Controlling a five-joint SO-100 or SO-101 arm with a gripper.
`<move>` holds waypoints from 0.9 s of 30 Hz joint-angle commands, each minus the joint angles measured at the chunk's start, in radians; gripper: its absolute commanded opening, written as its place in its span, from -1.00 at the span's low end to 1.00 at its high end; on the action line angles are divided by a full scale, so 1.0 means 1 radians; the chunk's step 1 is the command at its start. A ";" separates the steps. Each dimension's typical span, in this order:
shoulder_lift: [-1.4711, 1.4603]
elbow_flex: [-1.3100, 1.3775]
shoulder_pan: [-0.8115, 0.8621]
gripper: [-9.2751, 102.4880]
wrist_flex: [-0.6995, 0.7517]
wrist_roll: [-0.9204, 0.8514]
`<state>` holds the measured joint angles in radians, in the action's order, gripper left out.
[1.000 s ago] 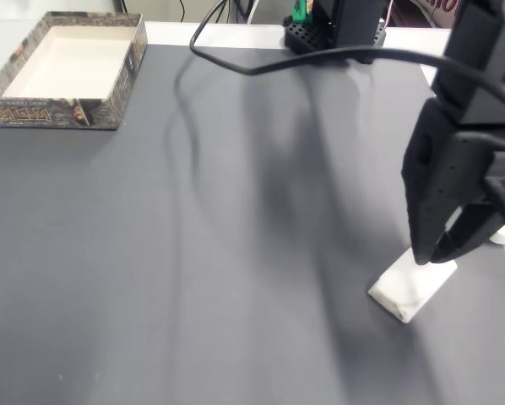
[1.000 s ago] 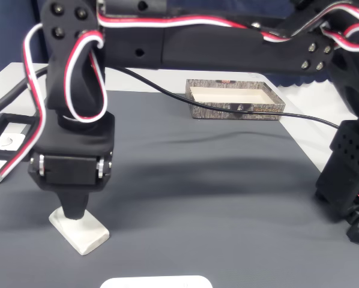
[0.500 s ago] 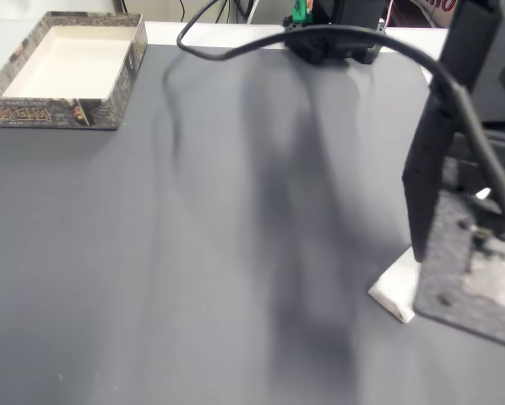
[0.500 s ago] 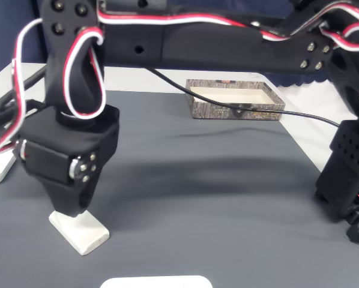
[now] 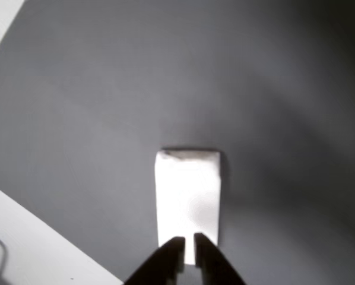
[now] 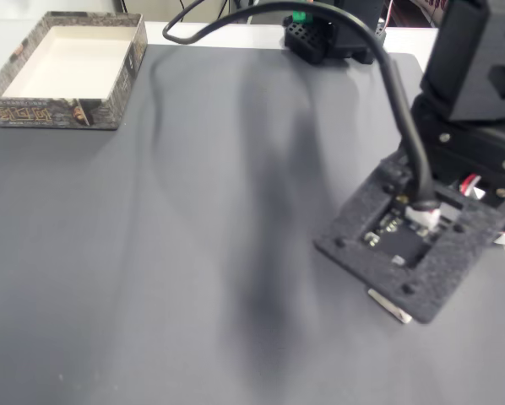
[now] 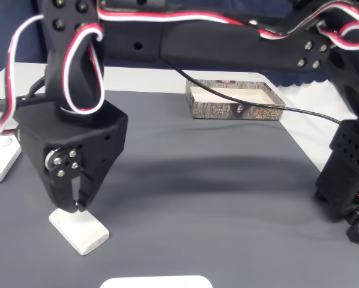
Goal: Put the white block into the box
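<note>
The white block [image 5: 187, 199] lies flat on the dark grey worktop [image 6: 151, 253], nr the right edge in a fixed view and at the bottom left in the other fixed view [image 7: 79, 230], w/ its scuffed short end pointing away from the arm. The pincer [image 5: 188, 242] hangs right over the block's near end, tips almost together w/ just a thin slit between them, holding nothing. In a fixed view [image 7: 77, 206] the tips look to sit at or just above the block's top face; can't tell if they touch. Probably lined up along the block's long axis so the fingers can spread and drop either side of its width, but as they stand now they're too narrow to straddle it, so opening comes first. The box [image 6: 67, 67] sits at the far top-left corner of the worktop in that fixed view, well apart from the block, cream inside showing nothing in it. In the other fixed view the box [image 7: 235, 102] is behind the arm's long black link. A black cable [image 6: 396, 101] loops over the worktop to the camera mount, which hides most of the block from above. Task's at the grasp stage; carry across the whole worktop not yet begun.
</note>
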<state>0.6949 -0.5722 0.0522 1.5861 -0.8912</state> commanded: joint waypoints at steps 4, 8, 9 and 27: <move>0.066 0.069 0.026 -0.86 -0.015 -0.015; 0.064 0.066 0.032 -0.86 -0.005 -0.015; 0.064 0.066 0.034 -0.83 -0.002 -0.015; 0.097 0.032 0.067 -0.28 0.077 0.055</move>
<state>0.6949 -0.5676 0.0982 1.6506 -0.8483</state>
